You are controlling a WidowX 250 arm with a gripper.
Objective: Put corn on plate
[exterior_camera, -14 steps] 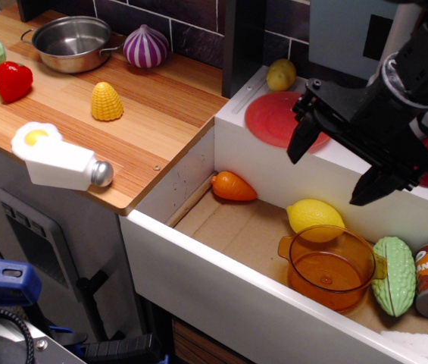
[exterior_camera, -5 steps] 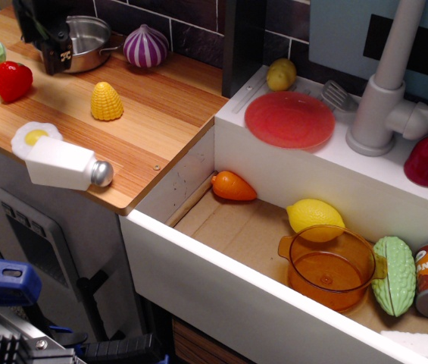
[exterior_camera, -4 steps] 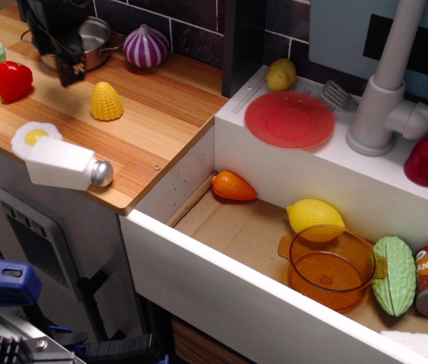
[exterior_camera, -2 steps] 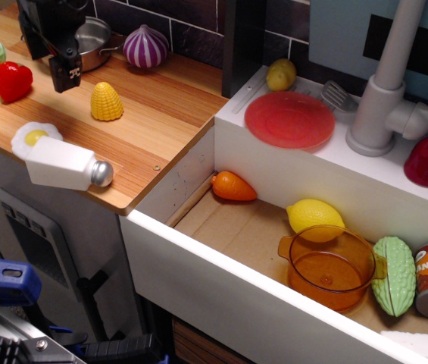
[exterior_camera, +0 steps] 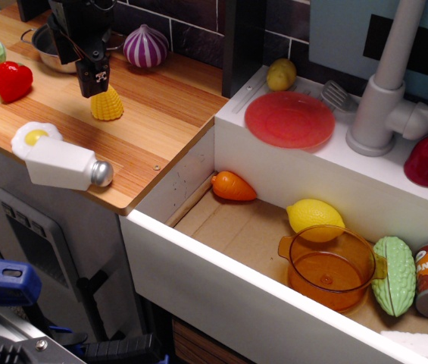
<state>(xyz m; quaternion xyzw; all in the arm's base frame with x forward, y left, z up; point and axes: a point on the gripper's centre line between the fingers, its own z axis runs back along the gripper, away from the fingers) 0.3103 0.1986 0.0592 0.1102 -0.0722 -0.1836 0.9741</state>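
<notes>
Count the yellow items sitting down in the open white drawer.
1: the smooth yellow lemon, lying behind the transparent orange cup and touching it. Anything under the drawer's near wall would be hidden.

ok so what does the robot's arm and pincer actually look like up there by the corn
The pincer is matte black, boxy and blocky, narrowing to a downward tip that carries a small white marking. Thin dark cables run along the black body above it. No other colours show, and its upper part is cut off by the frame's edge.

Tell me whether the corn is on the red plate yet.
No. The corn sits on the wooden counter; the plate is bare.
</notes>
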